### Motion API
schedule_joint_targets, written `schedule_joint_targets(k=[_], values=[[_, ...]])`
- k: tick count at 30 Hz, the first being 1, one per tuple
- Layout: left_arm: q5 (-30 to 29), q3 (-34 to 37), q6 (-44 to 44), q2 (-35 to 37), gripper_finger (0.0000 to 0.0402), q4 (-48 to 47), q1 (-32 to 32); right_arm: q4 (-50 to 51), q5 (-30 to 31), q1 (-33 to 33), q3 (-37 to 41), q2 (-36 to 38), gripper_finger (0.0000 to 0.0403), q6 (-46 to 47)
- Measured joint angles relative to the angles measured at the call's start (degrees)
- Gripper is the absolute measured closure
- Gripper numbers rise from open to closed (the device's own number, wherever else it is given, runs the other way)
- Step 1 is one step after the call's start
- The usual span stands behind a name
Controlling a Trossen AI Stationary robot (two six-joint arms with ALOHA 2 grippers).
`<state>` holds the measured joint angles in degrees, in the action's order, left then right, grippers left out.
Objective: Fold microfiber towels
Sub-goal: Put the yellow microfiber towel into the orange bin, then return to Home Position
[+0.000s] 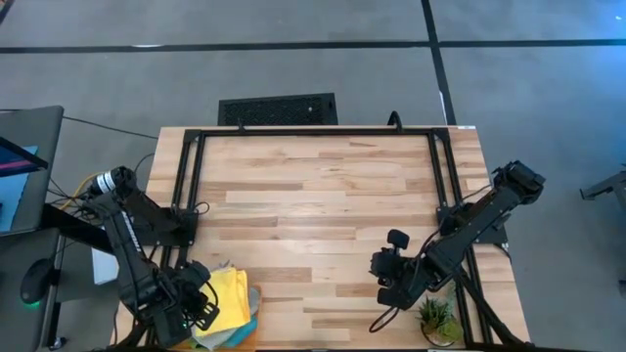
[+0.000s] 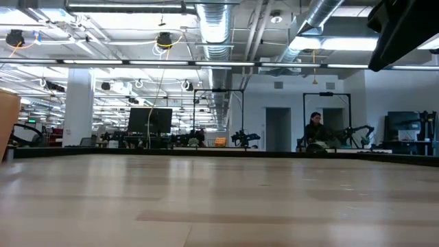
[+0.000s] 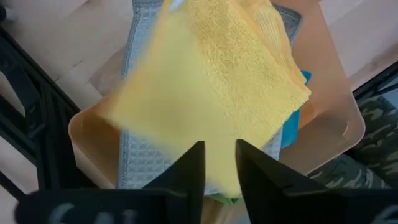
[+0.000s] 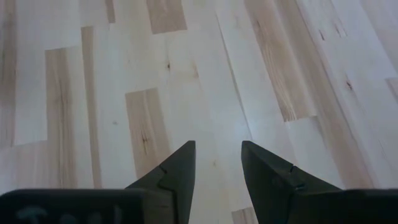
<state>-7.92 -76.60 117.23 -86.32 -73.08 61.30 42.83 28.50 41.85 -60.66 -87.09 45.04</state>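
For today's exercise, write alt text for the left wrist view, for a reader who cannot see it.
A yellow towel lies on top of a pile in an orange tray, with a light grey towel and a teal blue towel showing beneath. The left gripper hangs just above the yellow towel, fingers slightly apart, with wooden table around the tray.
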Motion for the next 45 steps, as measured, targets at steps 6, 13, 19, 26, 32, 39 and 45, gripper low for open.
schedule_joint_targets(k=[6,13,19,26,32,39,45], values=[[-0.08,0.00,-7.67,0.00,0.0278,-1.18,0.00,-0.31,-0.03,-0.02,0.00,0.00,0.0249,0.00],[-15.21,0.00,-27.03,-0.02,0.0314,-2.18,-1.52,5.39,-0.13,-3.06,-2.98,0.35,0.0274,-1.47],[-23.44,0.00,-37.20,0.02,0.0395,-10.45,-5.57,12.33,0.91,-5.78,-4.85,3.70,0.0376,-5.06],[-33.18,0.04,-49.62,4.62,0.0400,-10.69,-7.85,12.87,6.38,-5.86,-4.83,13.37,0.0377,-13.74],[-36.73,0.04,-51.83,12.32,0.0401,-11.28,-7.86,11.55,6.03,-5.65,-1.87,23.57,0.0396,-18.85],[-41.08,8.90,-57.12,24.11,0.0401,-4.15,-7.85,2.22,5.90,-3.91,11.03,41.09,0.0389,-18.91],[-45.68,24.55,-67.76,39.71,0.0401,15.77,-8.19,-3.55,5.83,-2.74,18.53,53.68,0.0399,-21.42]])
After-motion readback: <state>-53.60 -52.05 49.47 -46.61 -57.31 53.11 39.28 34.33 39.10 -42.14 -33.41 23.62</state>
